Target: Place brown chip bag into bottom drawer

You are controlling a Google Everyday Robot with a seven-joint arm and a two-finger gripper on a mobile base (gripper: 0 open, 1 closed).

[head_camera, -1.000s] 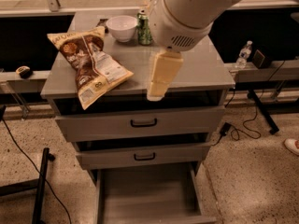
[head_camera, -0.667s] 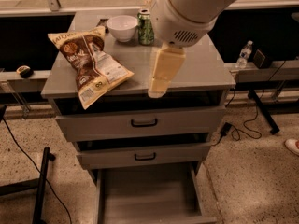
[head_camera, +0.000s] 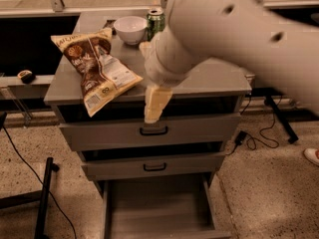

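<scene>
The brown chip bag (head_camera: 94,68) lies flat on the left part of the grey cabinet top (head_camera: 214,78), one corner hanging over the front edge. My gripper (head_camera: 154,103) is a cream-coloured piece hanging from the big white arm. It is over the cabinet's front edge, just right of the bag and not touching it. The bottom drawer (head_camera: 159,208) is pulled out below, with a bare grey floor. The two shallower drawers with black handles (head_camera: 153,130) are above it.
A white bowl (head_camera: 130,29) and a green can (head_camera: 156,20) stand at the back of the cabinet top. Cables and a black stand leg (head_camera: 44,203) lie on the speckled floor at the left. More cables lie at the right.
The arm has swung left and towards the camera. The gripper has moved down to the cabinet's front edge, closer to the bag. The bag has not moved.
</scene>
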